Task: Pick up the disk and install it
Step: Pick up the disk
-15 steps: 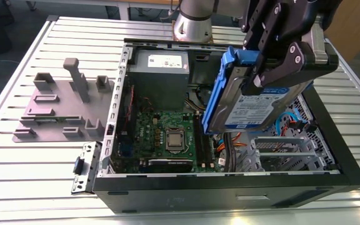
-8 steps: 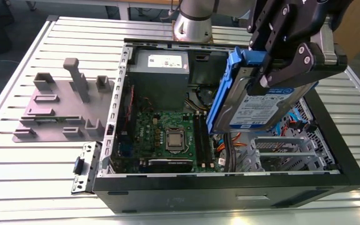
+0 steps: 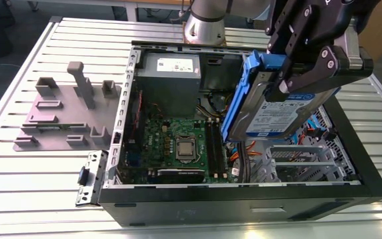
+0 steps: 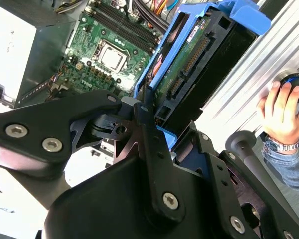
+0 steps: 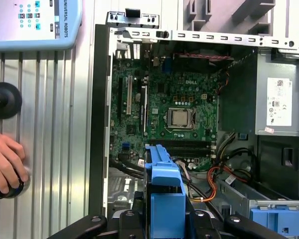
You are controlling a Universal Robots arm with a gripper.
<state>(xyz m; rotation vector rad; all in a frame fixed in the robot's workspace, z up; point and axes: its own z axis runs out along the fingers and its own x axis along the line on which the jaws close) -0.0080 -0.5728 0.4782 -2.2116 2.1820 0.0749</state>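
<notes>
While one claw [image 3: 296, 74] grips one disk [image 3: 270, 112], it hangs above one open case [image 3: 350, 164].

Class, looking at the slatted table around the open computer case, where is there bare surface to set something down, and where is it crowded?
Bare slats lie in front of the grey stand and along the table edge beside the case. Inside the case is crowded: motherboard, cables, and the disk held above by the claw.

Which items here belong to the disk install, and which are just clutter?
In the job:
- disk in its blue bracket, held above the case
- end effector, shut on the disk
- open computer case
- drive cage

Lying about:
- grey plastic stand
- teach pendant
- person's hand on a knob
</notes>
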